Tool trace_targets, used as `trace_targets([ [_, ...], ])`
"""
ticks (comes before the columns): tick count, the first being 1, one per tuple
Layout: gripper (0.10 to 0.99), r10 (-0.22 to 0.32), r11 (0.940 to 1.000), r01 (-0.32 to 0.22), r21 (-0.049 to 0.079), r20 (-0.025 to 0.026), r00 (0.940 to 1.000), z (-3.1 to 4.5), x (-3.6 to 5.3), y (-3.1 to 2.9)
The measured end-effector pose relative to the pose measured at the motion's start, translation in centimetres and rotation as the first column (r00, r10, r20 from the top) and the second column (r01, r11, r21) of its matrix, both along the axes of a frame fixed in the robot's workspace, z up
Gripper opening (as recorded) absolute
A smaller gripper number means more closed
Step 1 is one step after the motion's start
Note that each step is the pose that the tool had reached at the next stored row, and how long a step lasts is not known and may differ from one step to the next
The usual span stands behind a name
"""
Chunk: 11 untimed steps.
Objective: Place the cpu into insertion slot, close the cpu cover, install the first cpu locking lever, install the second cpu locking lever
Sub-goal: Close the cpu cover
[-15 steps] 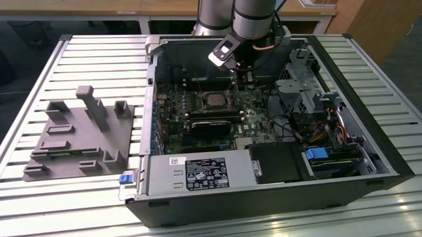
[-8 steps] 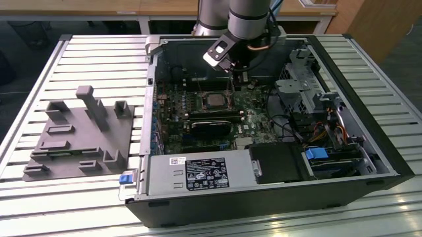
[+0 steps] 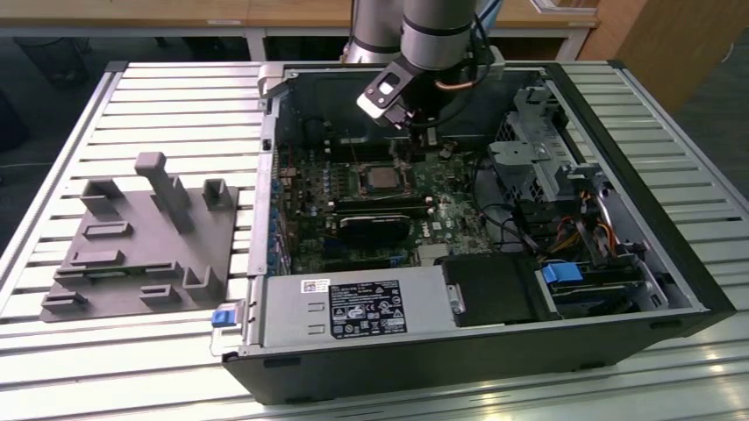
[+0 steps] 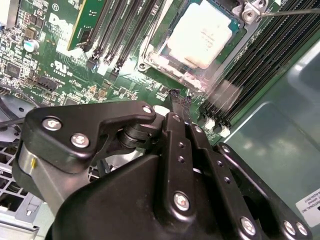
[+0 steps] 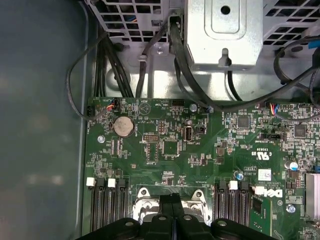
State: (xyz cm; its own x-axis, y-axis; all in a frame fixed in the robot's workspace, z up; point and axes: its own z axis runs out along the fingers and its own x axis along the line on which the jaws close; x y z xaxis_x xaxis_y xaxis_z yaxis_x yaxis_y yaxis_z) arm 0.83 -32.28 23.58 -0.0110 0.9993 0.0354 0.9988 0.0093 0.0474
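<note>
White slatted table [image 3: 153, 96]: spans the whole exterior view and bears everything else.
Black computer case [image 3: 492, 360]: lies open across the centre and right of the exterior view, with its inside facing up.
Grey moulded fixture [image 3: 140, 246]: on the table at the left of the exterior view, just beside the case.
Robot arm [image 3: 436, 26]: comes in at the upper middle of the exterior view and reaches down into the case.
Green motherboard [image 3: 310, 210]: on the case floor, left of centre in the exterior view; also seen in the first wrist view [image 5: 210, 145].
Gripper [image 3: 413, 133]: hangs over the board, just above and right of the socket in the exterior view. In both wrist views [image 4: 179, 97] [image 5: 172, 199] its black fingers are pressed together with nothing between them.
Insertion slot [image 3: 360, 179]: at the centre of the exterior view, on the board.
Cpu cover [image 4: 157, 61]: silvery frame lying flat around the chip.
Cpu [image 3: 381, 178]: seated in the slot, its pale metal face up [image 4: 202, 32], near the fingertips but apart from them.
</note>
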Motion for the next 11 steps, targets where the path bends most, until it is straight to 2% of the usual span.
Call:
trace_targets([
  [11, 0.106, 0.0, 1.0, 0.0, 0.001, 0.0, 1.0, -0.03, -0.5, 0.0],
])
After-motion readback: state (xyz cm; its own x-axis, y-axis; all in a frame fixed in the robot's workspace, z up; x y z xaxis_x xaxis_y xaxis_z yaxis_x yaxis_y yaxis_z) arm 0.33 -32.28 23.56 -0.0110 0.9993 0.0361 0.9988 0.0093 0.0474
